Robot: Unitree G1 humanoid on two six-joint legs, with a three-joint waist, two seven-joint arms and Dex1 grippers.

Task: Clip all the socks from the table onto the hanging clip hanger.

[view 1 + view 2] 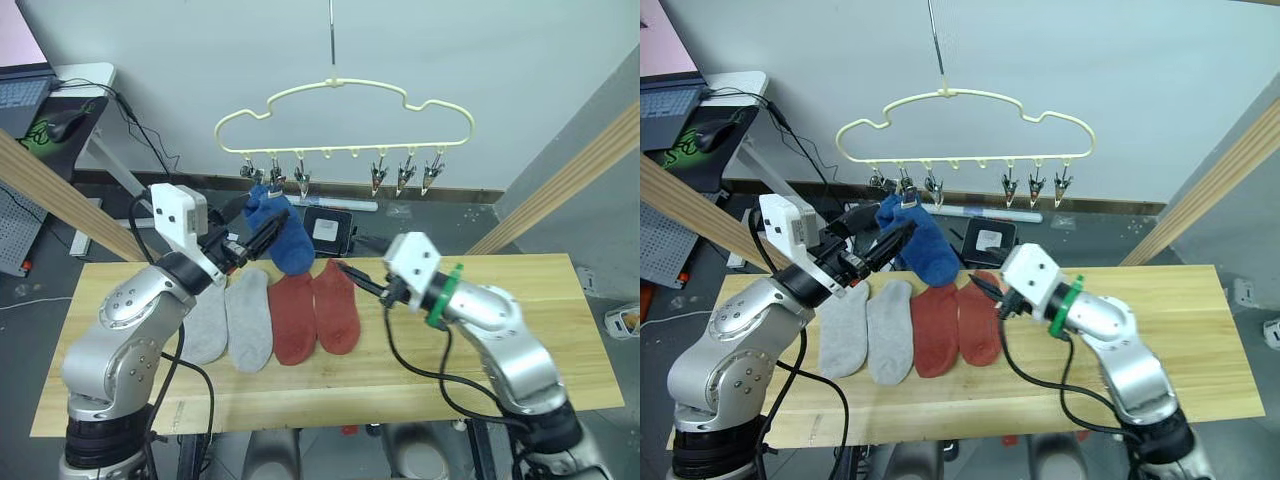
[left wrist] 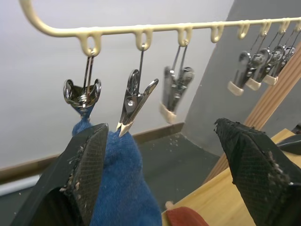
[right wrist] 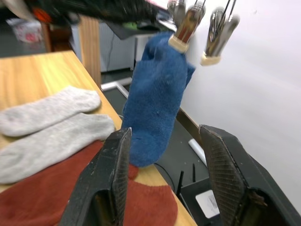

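Note:
The pale-yellow clip hanger (image 1: 345, 115) hangs from a hook above the table's far edge, with silver clips (image 2: 134, 101) along its lower bar. A blue sock (image 1: 288, 240) hangs from the leftmost clips, its toe reaching down to the table. My left gripper (image 1: 262, 222) is open right beside this sock, just below the clips, with one finger (image 2: 87, 174) against the fabric. Two light grey socks (image 1: 230, 320) and two rust red socks (image 1: 315, 312) lie flat side by side on the table (image 1: 520, 300). Over the red socks' far ends, my right gripper (image 1: 352, 272) stands open and holds nothing.
Slanted wooden frame poles (image 1: 560, 190) rise at both sides of the table. A black box with a white label (image 1: 328, 230) lies on the floor behind the table. A desk with a laptop and mouse (image 1: 60, 120) stands at the far left.

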